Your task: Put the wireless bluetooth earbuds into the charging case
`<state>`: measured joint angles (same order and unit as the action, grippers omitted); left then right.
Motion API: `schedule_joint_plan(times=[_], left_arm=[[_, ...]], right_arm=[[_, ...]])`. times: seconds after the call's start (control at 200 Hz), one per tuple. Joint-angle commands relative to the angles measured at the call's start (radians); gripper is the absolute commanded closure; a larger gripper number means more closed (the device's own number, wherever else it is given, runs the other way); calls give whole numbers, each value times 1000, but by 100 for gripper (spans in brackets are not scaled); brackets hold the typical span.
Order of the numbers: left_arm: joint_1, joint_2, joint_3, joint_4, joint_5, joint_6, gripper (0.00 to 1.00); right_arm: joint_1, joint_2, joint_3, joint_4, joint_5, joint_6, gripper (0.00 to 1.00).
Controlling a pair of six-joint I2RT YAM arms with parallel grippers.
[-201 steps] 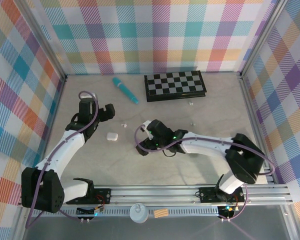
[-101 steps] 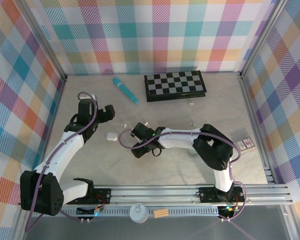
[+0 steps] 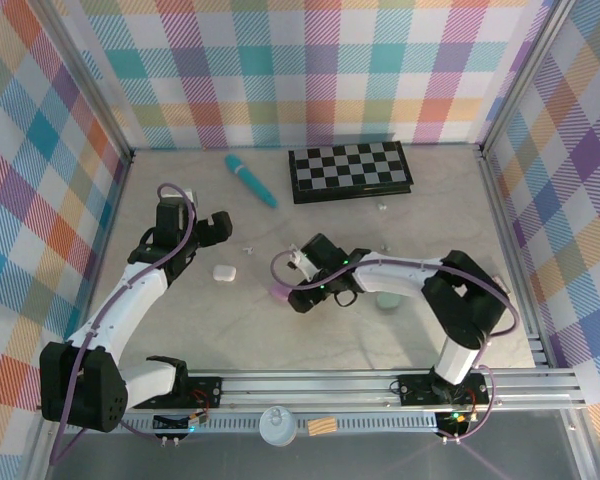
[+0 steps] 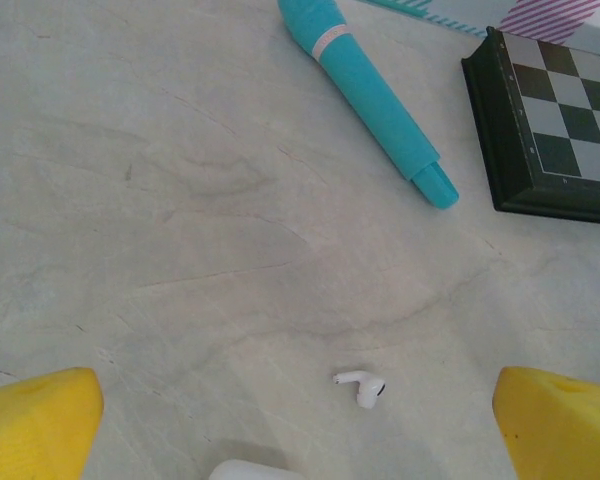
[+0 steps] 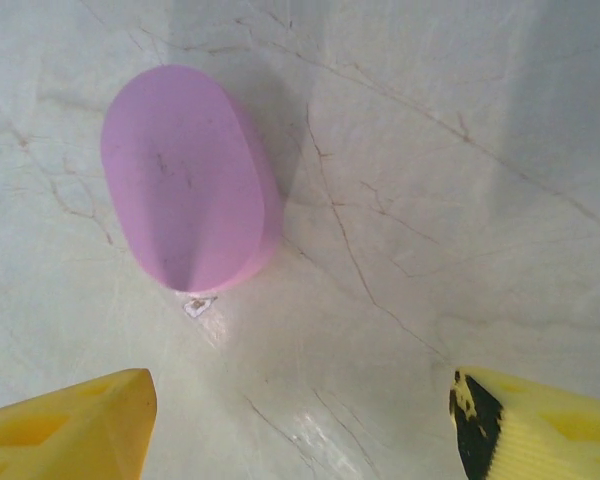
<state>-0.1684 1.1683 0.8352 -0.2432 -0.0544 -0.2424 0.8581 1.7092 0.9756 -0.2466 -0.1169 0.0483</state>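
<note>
Left wrist | white earbud [image 4: 360,386] between spread fingers of left gripper [image 4: 300,430], touching neither

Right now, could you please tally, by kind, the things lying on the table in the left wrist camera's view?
Long teal stick: 1
Black-and-white checkered board: 1
Tiny white earbud: 1
White rounded case, cut off by frame: 1
Total: 4
</note>
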Motion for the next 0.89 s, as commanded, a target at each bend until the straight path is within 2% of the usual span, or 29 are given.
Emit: schedule_joint_plan(times=[0.0, 0.06, 0.215, 0.39, 0.625, 0.74, 0.89], left_arm=[[6, -6, 16, -21, 21, 16, 0], [6, -4, 17, -18, 26, 15, 0], [6, 4, 13, -11, 37, 18, 0], [5, 1, 5, -10, 31, 19, 0], [6, -39, -9, -26, -47, 26, 0], [5, -41, -11, -27, -52, 32, 0], [-18, -48, -47, 1, -44, 35, 0]], right_arm=[[-4, -25, -6, 63, -130, -136, 23], [-4, -1, 13, 51, -148, -184, 24], [-1, 69, 99, 40, -159, -163, 24], [47, 227, 294, -105, 45, -155, 23], [42, 308, 383, -145, 223, 50, 28], [4, 288, 375, -157, 224, 143, 31], [-20, 235, 344, -141, 170, 186, 30]])
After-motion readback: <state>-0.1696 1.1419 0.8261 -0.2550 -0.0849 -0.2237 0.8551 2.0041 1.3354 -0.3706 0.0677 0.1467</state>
